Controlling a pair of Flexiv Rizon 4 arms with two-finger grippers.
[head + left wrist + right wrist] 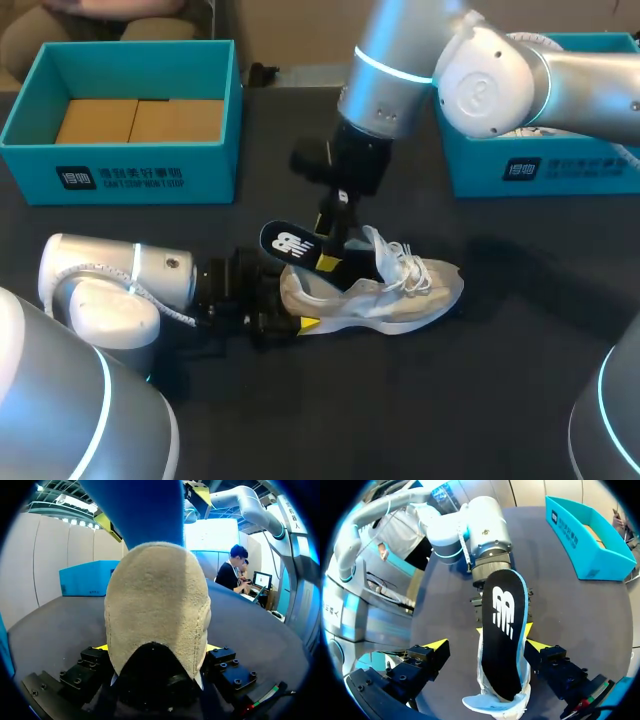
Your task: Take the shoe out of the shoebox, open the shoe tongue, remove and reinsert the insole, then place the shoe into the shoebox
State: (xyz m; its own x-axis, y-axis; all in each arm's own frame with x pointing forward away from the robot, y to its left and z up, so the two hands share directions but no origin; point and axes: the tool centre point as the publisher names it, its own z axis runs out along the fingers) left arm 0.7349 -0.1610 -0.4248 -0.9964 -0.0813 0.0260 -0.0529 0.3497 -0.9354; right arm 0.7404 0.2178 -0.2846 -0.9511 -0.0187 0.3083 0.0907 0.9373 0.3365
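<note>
Insole (502, 630) half into shoe (400, 295)
Left gripper (298, 320) clamps the heel (157, 605); right gripper (488, 644) spread, insole lying lengthwise between its fingers (436, 646).

Insole (287, 244), right arm (385, 95) block shoe (422, 290) opening.

A dark, matte table (520, 380) — shadowed right of the shoe, its surface plain charcoal grey.

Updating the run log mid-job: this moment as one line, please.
left gripper: jaws shut on shoe heel | right gripper: jaws open around insole | insole partly out of shoe | shoe on table
</note>
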